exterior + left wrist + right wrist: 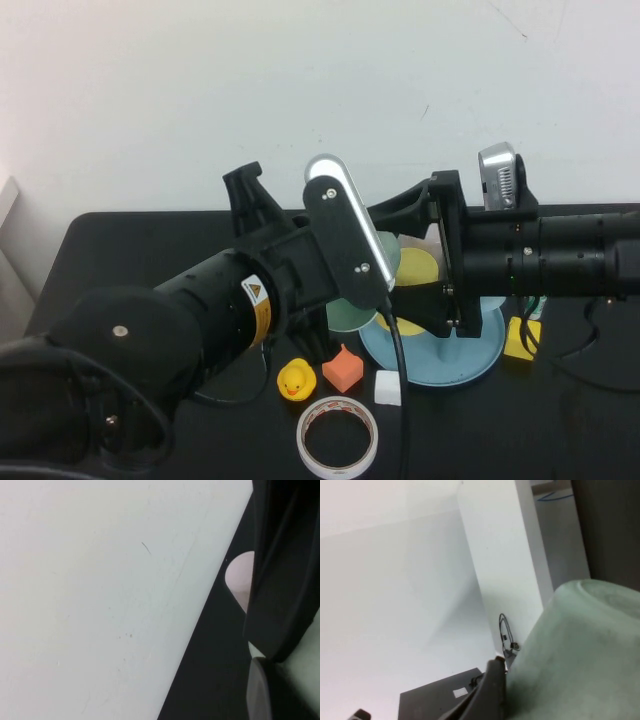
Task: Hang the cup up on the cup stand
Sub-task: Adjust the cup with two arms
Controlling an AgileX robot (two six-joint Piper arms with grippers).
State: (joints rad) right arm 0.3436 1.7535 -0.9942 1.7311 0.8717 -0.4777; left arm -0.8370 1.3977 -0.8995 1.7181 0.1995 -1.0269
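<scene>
Left arm comes from the lower left of the high view to frame centre. Left gripper [267,656] is mostly hidden there under its grey-white wrist camera [337,205]. In the left wrist view its dark fingers [280,580] are pinched narrow, with a strip of pale green wall between them, so it is clamped on the pale mint-green tapered plastic cup [350,312]. The cup is lifted off the black table [120,240] at frame centre, just left of the light blue cup stand with round dish base [470,362]. It is not on a peg.

Right arm enters from the right edge at mid height. Right gripper [385,258] points left above the stand base, jaws spread wide, one finger high and one low. The mint cup fills the lower right of the right wrist view [580,655], with a dark finger [490,690] right beside it. Cannot tell if that finger touches it.

A yellow plastic cup [416,266] sits at the stand, seen between the right fingers.

Along the lower centre of the table:
- a yellow rubber duck [296,381]
- an orange block [342,369]
- a white cube [387,388]
- a white tape roll with red print [338,437], nearest the bottom edge

A yellow block [520,338] lies just right of the stand base. A white wall [300,80] fills the top.
</scene>
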